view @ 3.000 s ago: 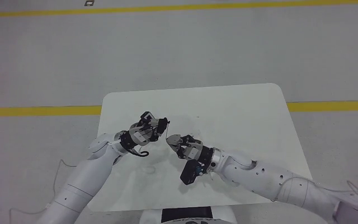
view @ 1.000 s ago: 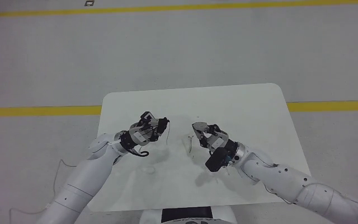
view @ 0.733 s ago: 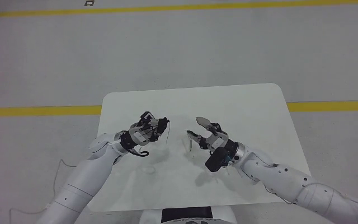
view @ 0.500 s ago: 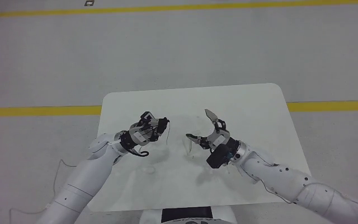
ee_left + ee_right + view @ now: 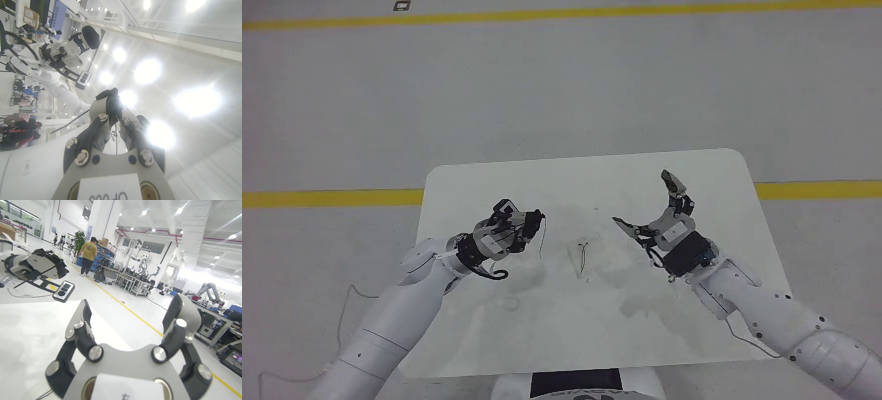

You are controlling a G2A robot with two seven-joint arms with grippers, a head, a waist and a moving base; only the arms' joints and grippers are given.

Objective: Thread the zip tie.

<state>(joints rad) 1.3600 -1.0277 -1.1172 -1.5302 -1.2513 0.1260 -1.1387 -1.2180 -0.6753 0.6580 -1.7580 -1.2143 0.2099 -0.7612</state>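
My left gripper hangs over the left part of the white table, shut on a thin black zip tie whose tail dangles off its tip. In the left wrist view the zip tie runs between the shut fingers. A second thin dark strand lies loose on the table between the arms. My right gripper is wide open and holds nothing, to the right of that strand. The right wrist view shows its spread fingers and, farther off, the left gripper with the tie.
The table's far edge lies beyond both grippers, with grey floor and a yellow line around it. A small flat square mark lies on the floor beyond the table.
My right gripper was shut at the tail of the zip tie in my left gripper; it opened and drew back to the right and farther away. The left arm kept still.
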